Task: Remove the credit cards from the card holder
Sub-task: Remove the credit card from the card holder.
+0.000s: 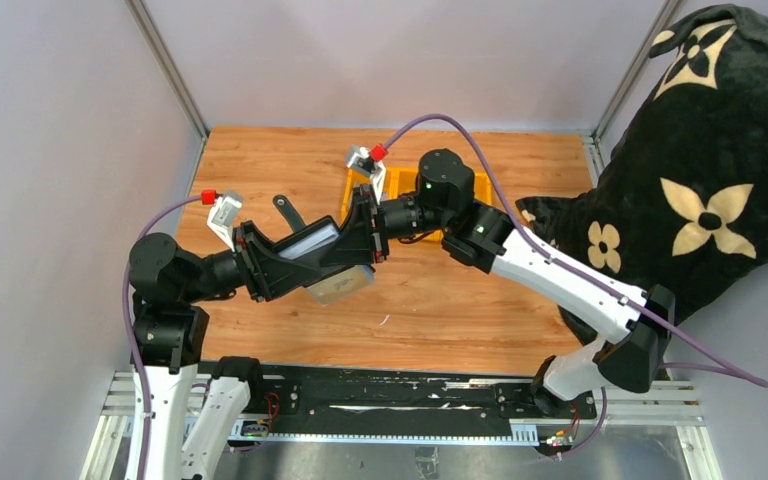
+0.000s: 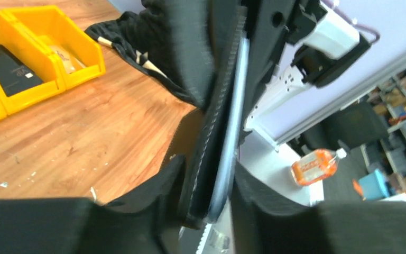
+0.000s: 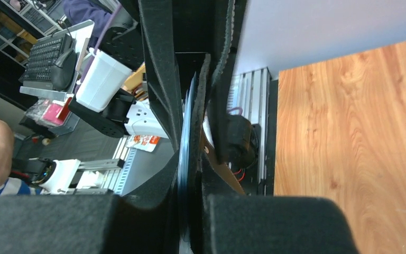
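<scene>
Both grippers meet above the middle of the wooden table (image 1: 460, 300) with the black card holder (image 1: 332, 262) between them, off the surface. Pale credit cards (image 1: 312, 240) show at its upper side. In the left wrist view my left gripper (image 2: 209, 190) is closing around the holder's black edge (image 2: 211, 137) and a grey-blue card edge (image 2: 232, 116). In the right wrist view my right gripper (image 3: 193, 211) is shut on a thin bluish card edge (image 3: 185, 148), with a black flap of the holder (image 3: 200, 106) pinched alongside. From above, the left gripper (image 1: 340, 258) and right gripper (image 1: 365, 240) overlap.
Yellow bins (image 1: 405, 185) stand at the back of the table behind the right arm; one bin (image 2: 37, 58) holds a chunky black item (image 2: 5, 66). A black blanket with cream flowers (image 1: 710, 180) lies over the right edge. Grey walls close in the left side and the back.
</scene>
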Motion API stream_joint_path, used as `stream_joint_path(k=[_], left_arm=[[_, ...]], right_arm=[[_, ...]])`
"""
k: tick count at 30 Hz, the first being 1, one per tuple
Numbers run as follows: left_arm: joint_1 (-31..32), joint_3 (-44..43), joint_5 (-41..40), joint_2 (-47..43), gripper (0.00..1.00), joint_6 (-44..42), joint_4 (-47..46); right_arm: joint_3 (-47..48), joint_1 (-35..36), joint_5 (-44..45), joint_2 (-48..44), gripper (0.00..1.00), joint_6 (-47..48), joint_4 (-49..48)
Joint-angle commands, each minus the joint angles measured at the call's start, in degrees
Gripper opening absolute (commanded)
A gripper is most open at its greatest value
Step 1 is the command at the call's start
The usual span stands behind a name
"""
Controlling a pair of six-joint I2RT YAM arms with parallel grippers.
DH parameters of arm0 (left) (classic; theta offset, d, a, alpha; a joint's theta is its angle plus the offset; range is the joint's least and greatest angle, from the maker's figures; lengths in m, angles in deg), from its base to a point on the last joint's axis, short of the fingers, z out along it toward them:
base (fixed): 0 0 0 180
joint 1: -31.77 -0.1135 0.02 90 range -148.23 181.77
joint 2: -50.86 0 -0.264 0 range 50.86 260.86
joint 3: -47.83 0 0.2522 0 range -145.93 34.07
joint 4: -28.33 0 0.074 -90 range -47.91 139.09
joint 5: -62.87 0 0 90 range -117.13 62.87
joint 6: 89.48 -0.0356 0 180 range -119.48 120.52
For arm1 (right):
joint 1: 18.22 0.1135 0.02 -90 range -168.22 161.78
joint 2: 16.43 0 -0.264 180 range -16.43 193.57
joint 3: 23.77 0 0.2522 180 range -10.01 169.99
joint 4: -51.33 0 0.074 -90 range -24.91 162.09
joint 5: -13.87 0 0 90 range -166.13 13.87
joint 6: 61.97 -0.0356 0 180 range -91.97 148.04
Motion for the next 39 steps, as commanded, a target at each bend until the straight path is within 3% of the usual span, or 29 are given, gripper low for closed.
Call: stream_joint_path(k=[1, 3, 6, 10, 14, 18, 20, 24, 28, 29, 31, 33, 36, 39], left_arm=[[0.0, 0.4, 1.2, -0.4, 0.28, -3.2, 2.6], [0.0, 0.2, 0.6, 0.0, 0.17, -3.0, 2.1], [0.0, 0.1, -0.6, 0.2, 0.06, -1.7, 0.5], [0.0, 0.3, -1.9, 0.2, 0.01, 1.7, -2.8], [0.0, 1.0, -3.7, 0.4, 0.0, 7.8, -8.3], [0.0, 1.9, -5.5, 0.2, 0.0, 13.0, -13.3], [0.0, 2.3, -5.9, 0.0, 0.0, 14.3, -15.1], [0.0, 2.5, -5.8, 0.5, 0.0, 14.6, -14.7], [0.0, 2.9, -6.1, 0.0, 0.0, 14.4, -14.5], [0.0, 3.0, -6.0, -0.1, 0.03, 14.5, -14.4], [0.0, 3.1, -5.8, -0.3, 0.35, 14.4, -14.2], [0.0, 3.5, -5.6, -0.2, 0.5, 14.3, -14.3], [0.0, 4.0, -5.6, 0.3, 0.56, 13.7, -14.2], [0.0, 4.3, -4.8, 1.2, 0.55, 12.9, -13.7]], right_arm=[[5.7, 1.0, -4.2, 3.0, 0.0, 0.4, 5.4], [6.5, 1.2, -5.3, 3.7, 0.01, -0.6, 5.6], [4.5, 1.2, -7.0, 3.2, 0.22, -3.3, 1.4], [-1.5, 0.8, -9.3, 0.4, 0.43, -8.2, -8.4], [-7.6, 0.6, -8.3, -3.2, 0.51, -10.0, -12.9], [-13.3, 0.5, -6.9, -5.8, 0.53, -11.5, -16.1], [-15.2, 0.4, -5.4, -7.1, 0.48, -10.8, -15.8], [-14.8, -0.2, -4.0, -8.1, 0.26, -9.9, -13.6], [-12.0, -0.5, -4.3, -7.5, 0.11, -7.9, -8.6], [-11.3, -0.6, -4.3, -7.3, 0.09, -7.5, -7.8], [-10.0, -0.6, -4.6, -6.6, 0.05, -6.7, -5.8], [-8.1, -0.6, -4.7, -5.8, 0.0, -5.4, -2.3], [-5.0, -0.6, -5.3, -3.5, 0.0, -3.6, 3.3], [-2.8, -0.6, -6.3, -1.5, 0.0, -2.9, 6.2]])
